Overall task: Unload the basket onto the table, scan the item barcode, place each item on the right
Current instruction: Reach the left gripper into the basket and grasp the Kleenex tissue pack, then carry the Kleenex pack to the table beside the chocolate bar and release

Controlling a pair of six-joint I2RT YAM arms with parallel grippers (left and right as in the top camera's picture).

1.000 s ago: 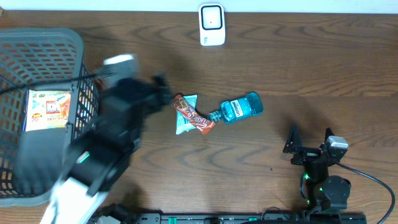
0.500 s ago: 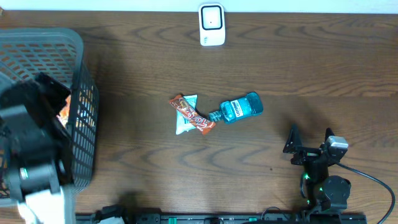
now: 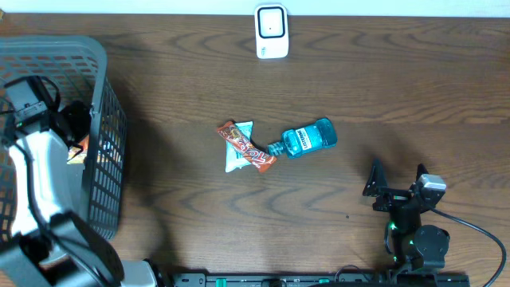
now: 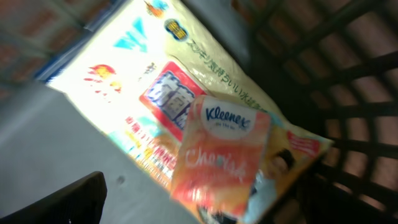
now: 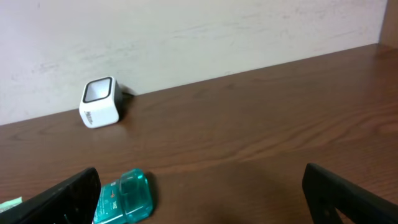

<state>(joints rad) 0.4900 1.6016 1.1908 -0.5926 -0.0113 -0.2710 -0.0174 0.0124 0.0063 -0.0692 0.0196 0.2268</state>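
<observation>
Over the grey basket (image 3: 103,72) at the left, my left gripper (image 3: 73,123) hangs open with nothing between its fingers. Its wrist view looks down into the basket at an orange Kleenex pack (image 4: 221,155) lying on a larger yellow and white packet (image 4: 143,74). Two dark fingers show there, at the lower left and lower right. The white barcode scanner (image 3: 271,32) stands at the table's far edge. My right gripper (image 3: 396,187) rests open and empty near the front right, and its fingers (image 5: 62,199) frame bare wood.
Mid-table lie a brown snack bar (image 3: 247,147) across a pale blue packet (image 3: 237,159), and beside them a blue mouthwash bottle (image 3: 309,138), which the right wrist view shows too (image 5: 124,198). The scanner (image 5: 101,101) sits against the back wall. The basket wall (image 4: 348,93) is dark lattice.
My left arm has swung left from beside the snack bar and dropped into the basket. The right arm and the items on the table have not moved.
</observation>
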